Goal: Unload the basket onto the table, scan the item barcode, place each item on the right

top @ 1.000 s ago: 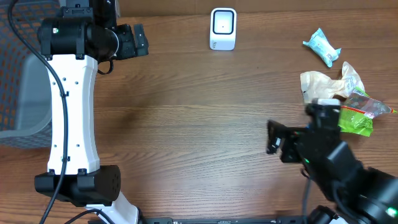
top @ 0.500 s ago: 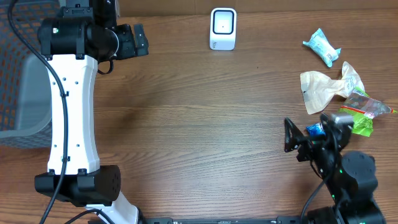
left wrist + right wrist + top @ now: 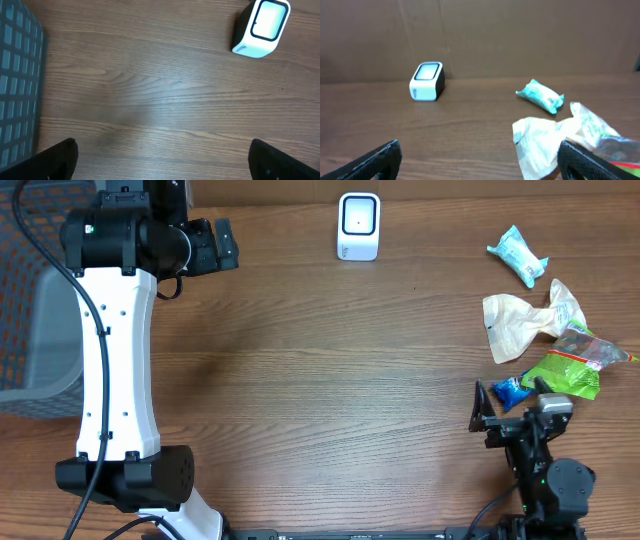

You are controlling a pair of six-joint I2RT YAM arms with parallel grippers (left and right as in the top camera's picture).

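The white barcode scanner (image 3: 359, 226) stands at the table's far middle, and shows in the left wrist view (image 3: 261, 27) and the right wrist view (image 3: 427, 81). The items lie at the right: a teal packet (image 3: 519, 255) (image 3: 540, 95), a crumpled cream bag (image 3: 520, 323) (image 3: 545, 142), a green packet (image 3: 570, 372) and a small blue packet (image 3: 508, 390). My right gripper (image 3: 510, 416) (image 3: 482, 162) is open and empty at the front right, just before the blue packet. My left gripper (image 3: 225, 245) (image 3: 162, 160) hangs open and empty over bare wood, left of the scanner.
A grey mesh basket (image 3: 35, 320) (image 3: 17, 90) stands at the left edge. The left arm's white link (image 3: 115, 370) stretches along the table's left side. A brown cardboard wall (image 3: 480, 35) rises behind the scanner.
My right arm has drawn back toward the front right edge, uncovering the blue and green packets. The left arm and the items have not moved.
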